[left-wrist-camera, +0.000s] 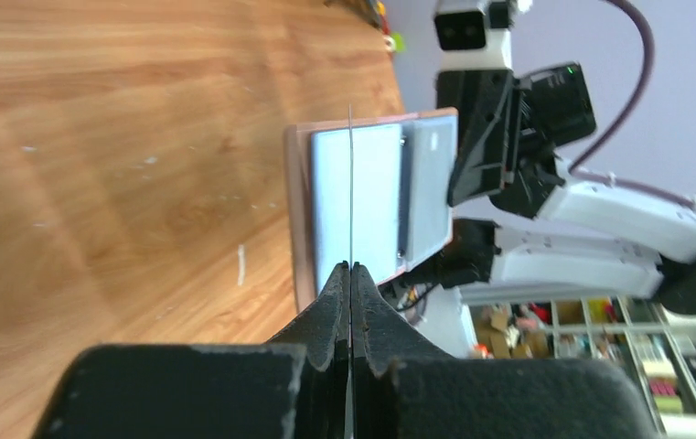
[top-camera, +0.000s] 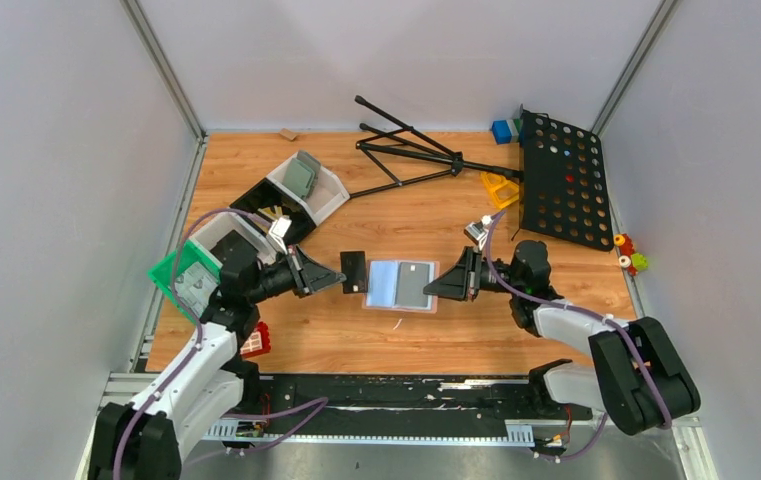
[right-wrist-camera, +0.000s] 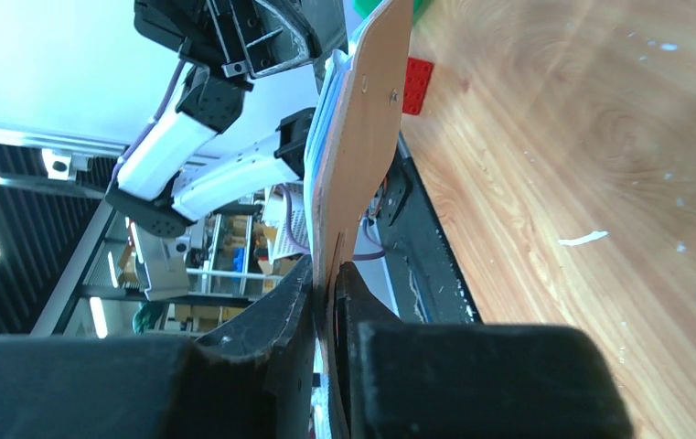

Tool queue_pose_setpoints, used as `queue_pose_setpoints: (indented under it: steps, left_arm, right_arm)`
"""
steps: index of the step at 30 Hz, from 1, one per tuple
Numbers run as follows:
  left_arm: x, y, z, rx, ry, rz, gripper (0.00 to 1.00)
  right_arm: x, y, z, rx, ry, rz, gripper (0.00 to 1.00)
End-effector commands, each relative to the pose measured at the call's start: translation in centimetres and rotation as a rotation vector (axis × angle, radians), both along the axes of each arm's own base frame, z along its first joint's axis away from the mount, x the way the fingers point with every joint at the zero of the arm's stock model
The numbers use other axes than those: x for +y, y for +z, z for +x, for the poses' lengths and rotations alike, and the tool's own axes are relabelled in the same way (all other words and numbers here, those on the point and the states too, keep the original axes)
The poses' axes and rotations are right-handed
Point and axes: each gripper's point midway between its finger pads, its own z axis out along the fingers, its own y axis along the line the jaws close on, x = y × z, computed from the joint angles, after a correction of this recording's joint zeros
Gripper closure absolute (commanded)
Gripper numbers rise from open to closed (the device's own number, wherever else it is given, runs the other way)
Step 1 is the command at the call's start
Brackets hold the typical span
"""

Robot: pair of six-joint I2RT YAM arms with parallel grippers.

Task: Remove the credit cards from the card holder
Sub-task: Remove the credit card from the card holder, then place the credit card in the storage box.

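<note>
My left gripper (top-camera: 332, 278) is shut on a black credit card (top-camera: 353, 271), held just left of the card holder and clear of it. In the left wrist view the card (left-wrist-camera: 350, 183) shows edge-on as a thin line rising from my closed left gripper (left-wrist-camera: 351, 267). The card holder (top-camera: 388, 284) has a light blue face, a darker grey panel (top-camera: 415, 284) on its right half and a salmon-tan rim. My right gripper (top-camera: 436, 287) is shut on its right edge. In the right wrist view my right gripper (right-wrist-camera: 333, 273) clamps the holder's tan back (right-wrist-camera: 362, 137).
White and black bins (top-camera: 328, 200) at the back left hold a grey-green holder (top-camera: 303, 178). A green bin (top-camera: 181, 268) is beside the left arm. A black tripod (top-camera: 411, 150), a perforated black board (top-camera: 561, 180), a red brick (top-camera: 256, 342) and small toys (top-camera: 628, 255) lie around.
</note>
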Motion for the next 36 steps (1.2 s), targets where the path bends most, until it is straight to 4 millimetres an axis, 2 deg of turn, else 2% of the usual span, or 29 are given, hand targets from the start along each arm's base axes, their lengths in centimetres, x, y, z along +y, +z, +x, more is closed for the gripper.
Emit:
queue_pose_setpoints:
  steps: [1, 4, 8, 11, 15, 19, 26, 29, 33, 36]
  left_arm:
    - [2.3, -0.3, 1.8, 0.001, 0.099, 0.119, 1.00]
    - [4.5, -0.7, 3.4, 0.029, 0.198, 0.176, 1.00]
    - [7.9, 0.5, 5.6, 0.018, 0.326, 0.247, 1.00]
    - [11.8, 1.2, 7.3, 0.039, 0.458, 0.317, 1.00]
    - [15.6, 2.2, 8.9, 0.047, 0.601, 0.380, 1.00]
    - [20.1, 1.3, 9.4, 0.140, 0.737, 0.498, 1.00]
    - [24.0, -0.3, 11.4, 0.208, 0.896, 0.564, 1.00]
    - [25.0, -1.6, 12.1, 0.237, 0.940, 0.579, 1.00]
    - [26.9, -3.7, 12.0, 0.280, 1.005, 0.659, 1.00]
    - [27.6, -3.9, 12.0, 0.260, 1.044, 0.666, 1.00]
  right_arm:
    - [-0.4, 0.6, 1.5, -0.069, -0.013, -0.006, 1.00]
    - [-0.4, -0.2, 2.3, -0.064, -0.021, -0.041, 1.00]
    - [-0.4, -0.8, 3.1, -0.094, -0.029, -0.093, 1.00]
    - [-0.5, -1.0, 3.9, -0.111, -0.039, -0.142, 1.00]
    - [-0.4, -0.4, 4.5, -0.142, -0.040, -0.168, 1.00]
    - [-0.5, 0.1, 4.9, -0.160, -0.037, -0.189, 1.00]
    - [-0.5, 0.2, 5.0, -0.172, -0.038, -0.204, 1.00]
    - [-0.6, -0.1, 5.1, -0.174, -0.050, -0.213, 1.00]
    - [-0.4, -0.2, 5.2, -0.164, -0.049, -0.206, 1.00]
    - [-0.3, 0.0, 5.2, -0.167, -0.044, -0.203, 1.00]
